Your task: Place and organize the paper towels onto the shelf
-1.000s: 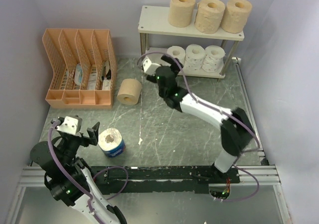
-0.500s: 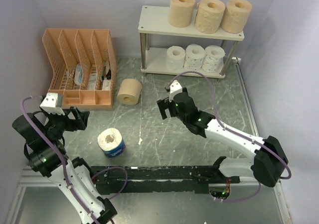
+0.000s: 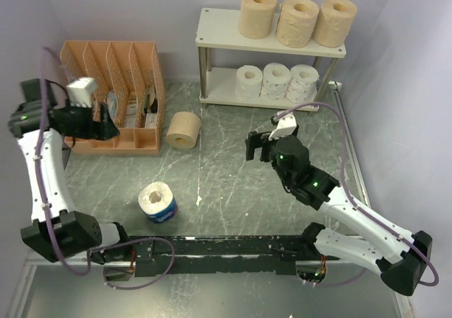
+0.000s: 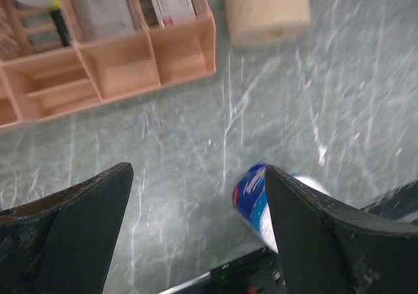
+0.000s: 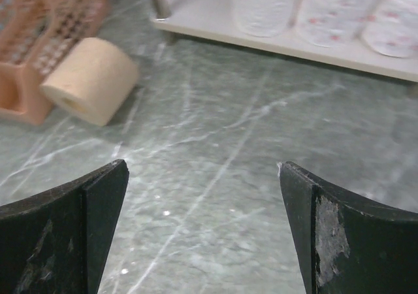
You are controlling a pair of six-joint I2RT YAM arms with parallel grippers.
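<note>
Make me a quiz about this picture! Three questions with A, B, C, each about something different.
1. How many tan rolls are on the top board of the shelf? A one; B three; C five.
2. Where is the blue-wrapped roll? A on the table; B on the shelf; C in the organizer.
3. The right gripper is: A shut on a roll; B shut on the shelf; C open, empty.
Answers: 1 B, three in a row. 2 A, it stands on the table. 3 C, jaws spread, nothing between.
</note>
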